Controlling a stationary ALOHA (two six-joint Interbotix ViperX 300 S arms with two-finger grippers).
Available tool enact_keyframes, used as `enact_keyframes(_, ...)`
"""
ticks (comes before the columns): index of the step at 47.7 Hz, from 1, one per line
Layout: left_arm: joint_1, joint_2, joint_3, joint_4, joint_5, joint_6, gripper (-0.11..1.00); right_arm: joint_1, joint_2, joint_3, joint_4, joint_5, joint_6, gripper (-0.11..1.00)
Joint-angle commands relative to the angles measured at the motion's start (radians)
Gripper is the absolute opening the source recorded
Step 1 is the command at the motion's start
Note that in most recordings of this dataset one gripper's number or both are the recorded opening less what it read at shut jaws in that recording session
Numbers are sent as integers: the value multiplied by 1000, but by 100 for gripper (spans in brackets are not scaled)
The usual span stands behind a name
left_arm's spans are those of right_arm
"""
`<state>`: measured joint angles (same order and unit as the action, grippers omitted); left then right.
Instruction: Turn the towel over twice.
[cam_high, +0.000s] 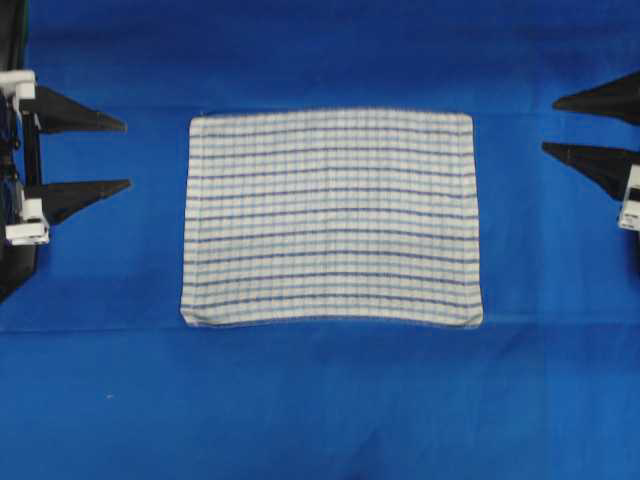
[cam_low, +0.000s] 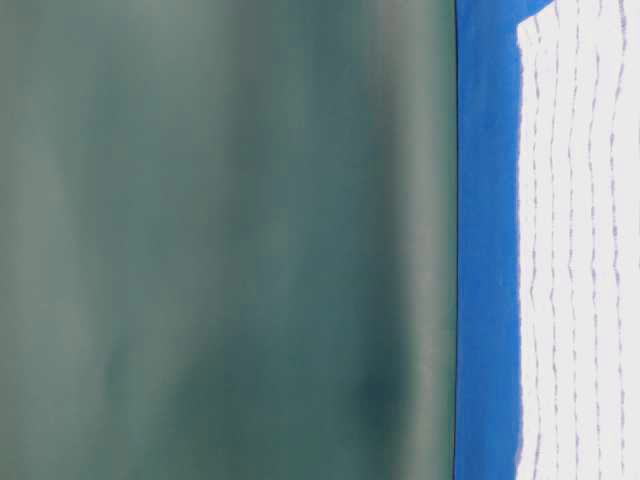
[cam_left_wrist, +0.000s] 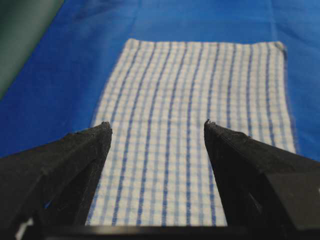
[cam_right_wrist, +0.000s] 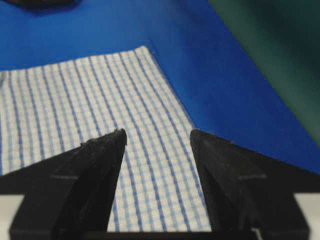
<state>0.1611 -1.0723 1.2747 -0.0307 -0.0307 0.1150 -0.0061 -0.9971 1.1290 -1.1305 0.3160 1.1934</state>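
Both sets of jaws stand wide open and hold nothing, with the towel (cam_high: 331, 217) lying flat between them.

On the left side of the overhead view, the left gripper (cam_high: 127, 155) points at the towel from well apart, and its two black fingers (cam_left_wrist: 75, 155) have a big gap between them. On the right side, the right gripper (cam_high: 549, 126) is the same, spread wide, well clear of the cloth. The white towel with thin dark blue stripes sits spread out in the middle of the blue desk (cam_high: 320, 410). Its edges look straight and its corners lie down flat. Behind the desk is a dark green wall (cam_low: 220, 240).
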Motion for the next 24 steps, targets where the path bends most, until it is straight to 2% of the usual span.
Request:
enact_keyframes(1,2,5,-9,2,-8,-3,71,-8,12,-11,-5,-17,2,61)
enact_keyframes(13,2,-38,-5,0,49,-8,70,-8,-11,8,-3,-17,3,60)
enact_keyframes(24,-20,-117,21,2,97,-28,70,-8,-143,87,6,-18,5,60)
